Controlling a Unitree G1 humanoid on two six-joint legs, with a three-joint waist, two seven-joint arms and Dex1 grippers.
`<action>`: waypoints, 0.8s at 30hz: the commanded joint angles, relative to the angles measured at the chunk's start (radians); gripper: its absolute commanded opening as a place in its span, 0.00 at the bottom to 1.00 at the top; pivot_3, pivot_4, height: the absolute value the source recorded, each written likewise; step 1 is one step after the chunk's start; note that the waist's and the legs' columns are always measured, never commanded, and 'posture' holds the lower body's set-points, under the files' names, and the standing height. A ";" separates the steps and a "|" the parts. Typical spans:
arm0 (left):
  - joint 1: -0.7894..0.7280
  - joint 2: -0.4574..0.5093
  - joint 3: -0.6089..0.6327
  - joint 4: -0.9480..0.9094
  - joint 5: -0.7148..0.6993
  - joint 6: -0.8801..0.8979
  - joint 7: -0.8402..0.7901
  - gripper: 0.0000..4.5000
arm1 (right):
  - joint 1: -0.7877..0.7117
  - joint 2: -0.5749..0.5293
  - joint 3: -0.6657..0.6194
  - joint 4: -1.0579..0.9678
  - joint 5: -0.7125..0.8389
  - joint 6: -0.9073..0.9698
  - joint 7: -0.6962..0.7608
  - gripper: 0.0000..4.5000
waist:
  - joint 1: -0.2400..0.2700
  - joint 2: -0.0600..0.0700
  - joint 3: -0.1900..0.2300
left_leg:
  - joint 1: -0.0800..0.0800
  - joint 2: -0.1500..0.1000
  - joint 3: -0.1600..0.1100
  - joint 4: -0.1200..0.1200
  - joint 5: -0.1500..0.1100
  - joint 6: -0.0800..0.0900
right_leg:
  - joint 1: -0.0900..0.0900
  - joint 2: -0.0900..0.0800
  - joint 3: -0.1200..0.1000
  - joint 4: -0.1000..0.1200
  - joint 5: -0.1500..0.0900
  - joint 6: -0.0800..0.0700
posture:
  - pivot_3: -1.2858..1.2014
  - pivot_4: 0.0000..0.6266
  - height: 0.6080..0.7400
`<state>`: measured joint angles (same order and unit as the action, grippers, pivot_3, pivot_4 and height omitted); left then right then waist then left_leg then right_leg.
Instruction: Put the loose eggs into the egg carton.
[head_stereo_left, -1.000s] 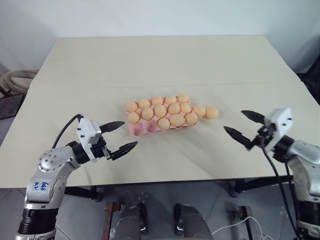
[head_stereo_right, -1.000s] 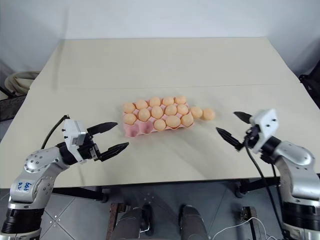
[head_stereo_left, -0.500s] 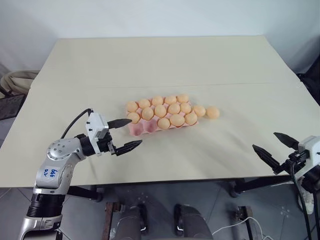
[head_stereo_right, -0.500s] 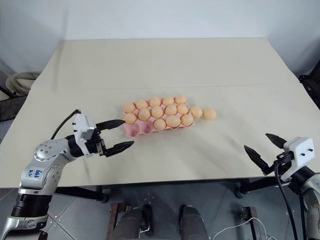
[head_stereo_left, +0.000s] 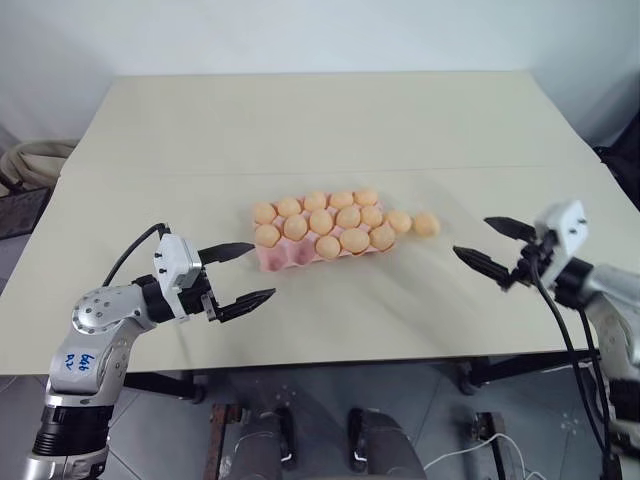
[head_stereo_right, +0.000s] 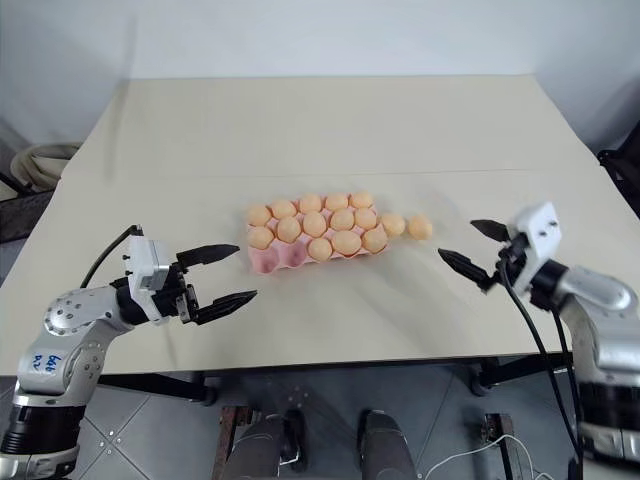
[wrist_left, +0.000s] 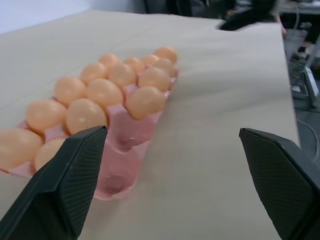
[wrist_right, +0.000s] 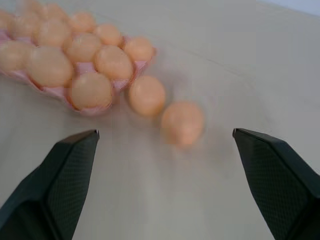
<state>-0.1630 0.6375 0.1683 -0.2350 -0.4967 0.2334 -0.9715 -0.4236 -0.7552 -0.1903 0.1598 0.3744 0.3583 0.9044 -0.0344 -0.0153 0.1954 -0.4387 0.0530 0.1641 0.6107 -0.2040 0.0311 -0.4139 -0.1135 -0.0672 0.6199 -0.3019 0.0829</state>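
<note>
The right gripper (head_stereo_left: 498, 248), fingers wide, has swung back in from the lower right toward two loose pale-orange eggs (head_stereo_left: 426, 224) beside the pink moulded egg carton (head_stereo_left: 283, 260) mid-counter, apparently lining up a pick; the left gripper (head_stereo_left: 243, 274) hovers wide open.

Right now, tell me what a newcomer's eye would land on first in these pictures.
The pink egg carton mid-table, nearly full of orange-tan eggs, with two cups bare at its near-left end. Next, two loose eggs lying on the table just off the carton's right end. The left gripper and right gripper flank them, jaws wide and holding nothing.
</note>
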 joint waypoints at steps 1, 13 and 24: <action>0.019 0.015 0.017 -0.053 -0.016 -0.034 -0.023 1.00 | -0.142 0.011 0.074 0.138 -0.054 0.022 0.014 1.00 | 0.000 0.000 0.000 | 0.000 0.000 0.000 0.000 0.000 0.000 | 0.000 0.000 0.000 0.000 0.000 0.000 | 0.52 0.24 1.00; 0.062 0.006 0.011 -0.115 -0.017 -0.016 0.001 1.00 | -0.471 0.141 0.243 0.656 -0.266 -0.150 -0.003 0.96 | -0.008 0.000 0.000 | -0.001 0.000 0.001 0.001 0.001 -0.001 | -0.001 0.000 0.000 0.001 0.001 0.002 | 0.52 0.24 1.00; 0.080 -0.001 0.026 -0.107 -0.013 -0.025 0.040 1.00 | -0.472 0.147 0.211 0.704 -0.264 -0.263 0.030 0.33 | -0.023 0.000 0.000 | -0.001 -0.001 0.001 0.001 0.002 -0.002 | -0.001 0.000 -0.008 0.003 0.001 0.003 | 0.52 0.24 1.00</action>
<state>-0.0928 0.6401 0.1737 -0.3115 -0.4989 0.2200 -0.9451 -0.9050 -0.5829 0.0526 0.9105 0.0983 0.1156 0.9145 -0.0578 -0.0150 0.1955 -0.4393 0.0526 0.1655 0.6119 -0.2021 0.0290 -0.4144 -0.1133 -0.0748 0.6225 -0.3004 0.0855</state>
